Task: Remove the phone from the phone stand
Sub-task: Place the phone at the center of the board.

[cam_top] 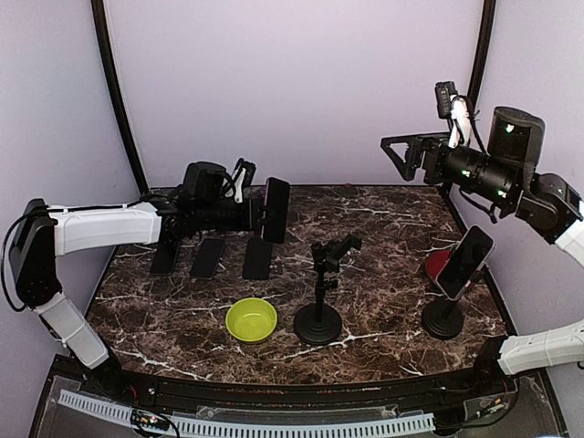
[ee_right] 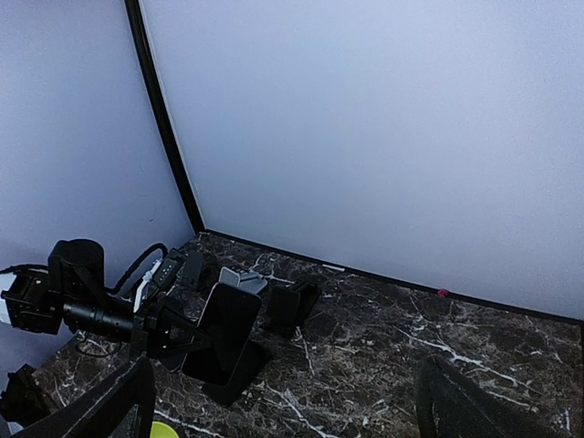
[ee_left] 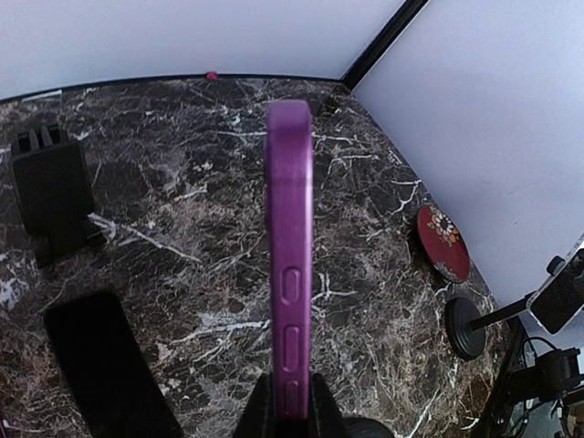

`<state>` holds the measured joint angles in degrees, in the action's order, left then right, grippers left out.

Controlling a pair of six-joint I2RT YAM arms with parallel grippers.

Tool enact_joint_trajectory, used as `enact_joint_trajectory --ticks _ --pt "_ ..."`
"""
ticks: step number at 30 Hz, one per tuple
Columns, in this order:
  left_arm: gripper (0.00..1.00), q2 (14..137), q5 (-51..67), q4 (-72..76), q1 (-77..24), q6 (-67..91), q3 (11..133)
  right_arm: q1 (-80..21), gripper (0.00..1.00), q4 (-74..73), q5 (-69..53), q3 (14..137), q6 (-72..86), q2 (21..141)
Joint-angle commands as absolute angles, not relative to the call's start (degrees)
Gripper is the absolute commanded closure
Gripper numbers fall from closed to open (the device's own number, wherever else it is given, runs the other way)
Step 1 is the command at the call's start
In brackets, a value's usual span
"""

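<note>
My left gripper (cam_top: 258,215) is shut on a phone (cam_top: 275,209) in a purple case and holds it on edge above the back left of the table, apart from any stand. In the left wrist view the phone's purple side (ee_left: 290,246) rises from between my fingers (ee_left: 257,409). An empty black phone stand (cam_top: 323,285) stands at the table's middle. A second phone (cam_top: 464,262) leans in another stand (cam_top: 443,318) at the right. My right gripper (cam_top: 394,151) is open and empty, high above the back right; the held phone also shows in its view (ee_right: 219,332).
Three dark phones lie flat at the back left (cam_top: 207,257). A lime bowl (cam_top: 251,319) sits near the front, left of the empty stand. A red coaster (cam_top: 438,264) lies behind the right stand. Walls close the table on three sides.
</note>
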<state>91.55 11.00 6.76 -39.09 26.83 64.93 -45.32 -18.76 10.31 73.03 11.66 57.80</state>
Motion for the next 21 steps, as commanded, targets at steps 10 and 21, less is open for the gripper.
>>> enact_joint_trajectory --ticks 10,21 --pt "1.0 99.7 12.2 11.6 -39.9 36.2 68.1 -44.0 0.01 -19.3 9.3 70.0 11.9 55.6" --pt "1.0 106.8 11.7 14.1 -41.5 41.2 70.6 -43.8 0.01 -16.2 6.3 69.8 14.5 56.9"
